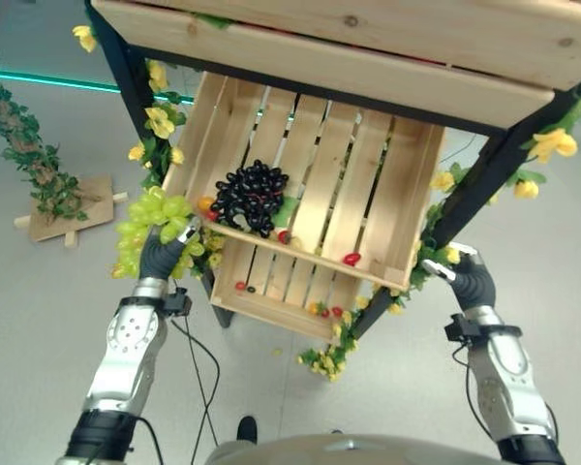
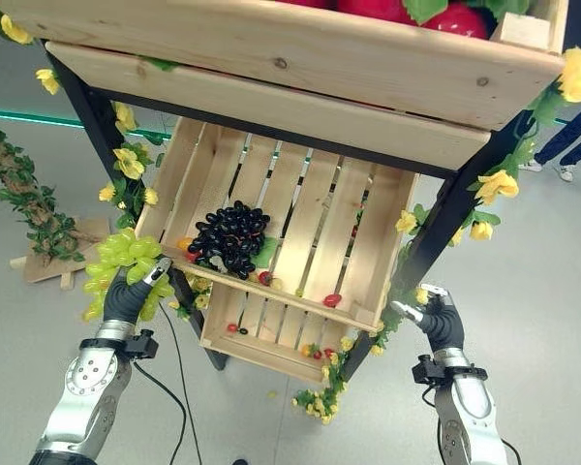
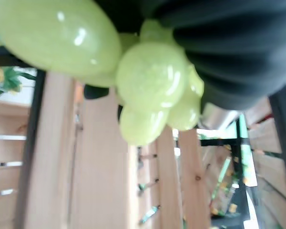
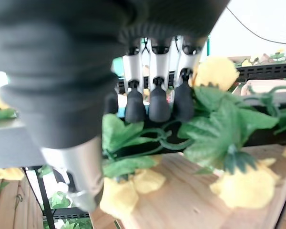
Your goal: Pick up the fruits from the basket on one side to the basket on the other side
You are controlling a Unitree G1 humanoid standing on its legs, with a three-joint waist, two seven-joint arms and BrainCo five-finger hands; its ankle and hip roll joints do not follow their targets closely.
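A bunch of green grapes [image 1: 150, 218] hangs just outside the left end of the tilted wooden crate [image 1: 368, 184]. My left hand [image 1: 161, 256] is shut on the bunch from below, and the grapes [image 3: 150, 76] bulge past its dark cover in the left wrist view. Inside the crate, at its left front, lies a bunch of black grapes [image 1: 252, 194]. A small red fruit [image 1: 351, 259] rests on the crate's front lip. My right hand [image 1: 470, 276] is by the crate's right front corner, open and holding nothing, its fingers [image 4: 155, 100] against yellow flowers and leaves.
An upper crate [image 2: 271, 48] with red fruit [image 2: 455, 19] overhangs the work. A lower crate [image 1: 271, 291] holds small fruits. The black frame [image 1: 484, 174] carries yellow flowers. A vine-wrapped post [image 1: 24, 145] stands at the left. A person's legs [image 2: 571, 136] are at the far right.
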